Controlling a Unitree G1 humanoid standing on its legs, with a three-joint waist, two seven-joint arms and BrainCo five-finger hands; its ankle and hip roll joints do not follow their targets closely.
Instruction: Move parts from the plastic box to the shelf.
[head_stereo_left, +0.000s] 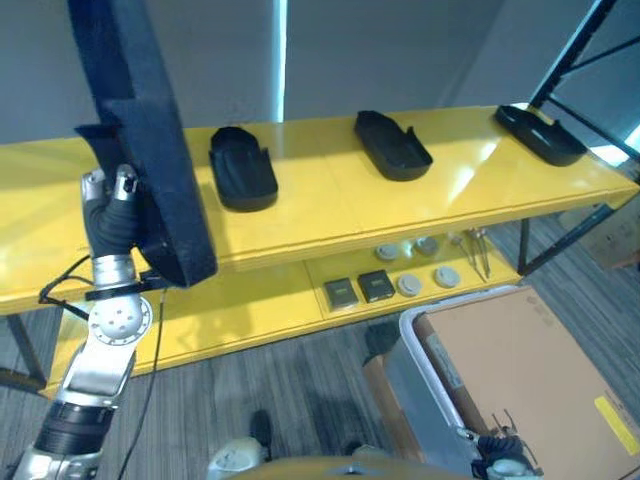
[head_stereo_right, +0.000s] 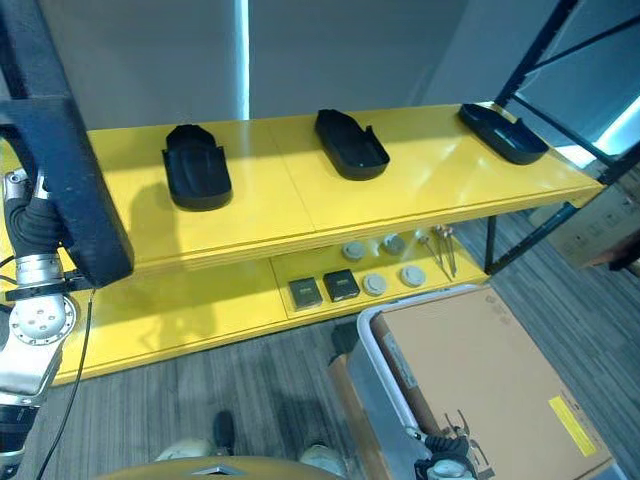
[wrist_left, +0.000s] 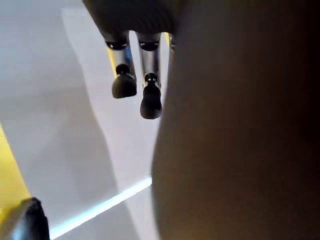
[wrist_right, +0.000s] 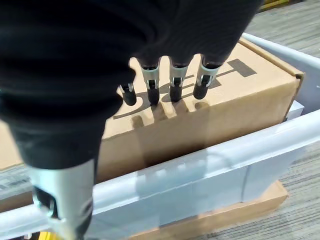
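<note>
The left hand (head_stereo_left: 118, 192) is raised at the far left of the yellow shelf (head_stereo_left: 330, 190), carrying a long black part (head_stereo_left: 150, 150) that stands nearly upright, its lower end hanging just in front of the shelf's near edge. In the left wrist view the part fills the space beside the fingers (wrist_left: 150, 95), which run straight along it; how the thumb grips cannot be told, so the hold itself is unclear. Three more black parts already lie on the top board — one left of centre (head_stereo_left: 242, 168), one in the middle (head_stereo_left: 392, 145) and one at the far right end (head_stereo_left: 540, 133). The step in hand looks like the placing of a fourth: the part needs to be tipped from upright to flat and set down on the bare stretch of board to the left of the others, clear of the nearest one. The right hand (wrist_right: 165, 85) hovers with its fingers spread and relaxed just above a cardboard box (head_stereo_left: 530, 370) that sits in the plastic box (wrist_right: 210, 170) at the near right — holding nothing. Small items rest on the lower shelf board (head_stereo_left: 390, 285).
</note>
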